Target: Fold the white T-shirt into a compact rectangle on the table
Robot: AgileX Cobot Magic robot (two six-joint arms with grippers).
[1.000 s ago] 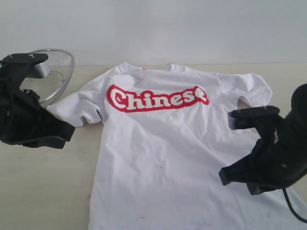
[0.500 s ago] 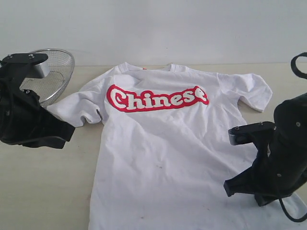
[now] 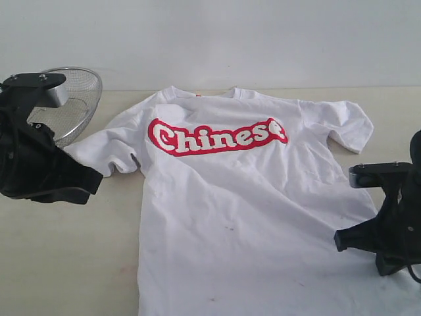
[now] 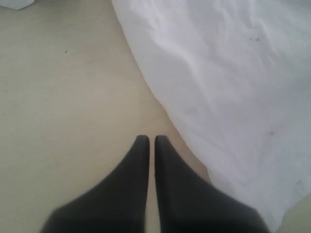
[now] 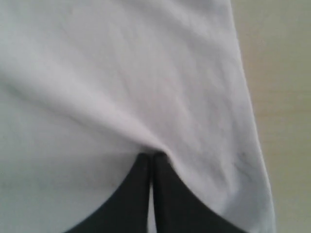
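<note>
**Right tool on shirt, left tool off it, no fold made yet**

The desk (image 3: 66, 250) is broad, pale and mostly bare. There is open room left of the shirt and a strip on the right, and the far edge meets the wall.

The white T-shirt (image 3: 230, 210) lies flat and face up in the middle of the desk. Its collar is at the far side and its hem runs off the near edge of the exterior view, so the long axis goes far to near. Both sleeves are spread, and the left one is rumpled with its edge curled under.

The right tool (image 5: 152, 155) has its tips pressed together on the shirt's right side, low on the body and close to the side edge. The shut tips press on the cloth and drag it to the right, without a pinch on the fabric. This arm is the nearer one, already on the shirt.

The left tool (image 4: 151, 139) is pressed together and holds nothing. It is over bare desk, just beside the shirt's left side edge, which lies toward the middle from it.

My guess is the next move needs the left tool onto that edge. A one-sided pull could skew the shirt.

A wire-mesh basket (image 3: 82, 92) sits at the far left, near the left sleeve but apart from it. The red lettering (image 3: 217, 136) runs across the chest.
</note>
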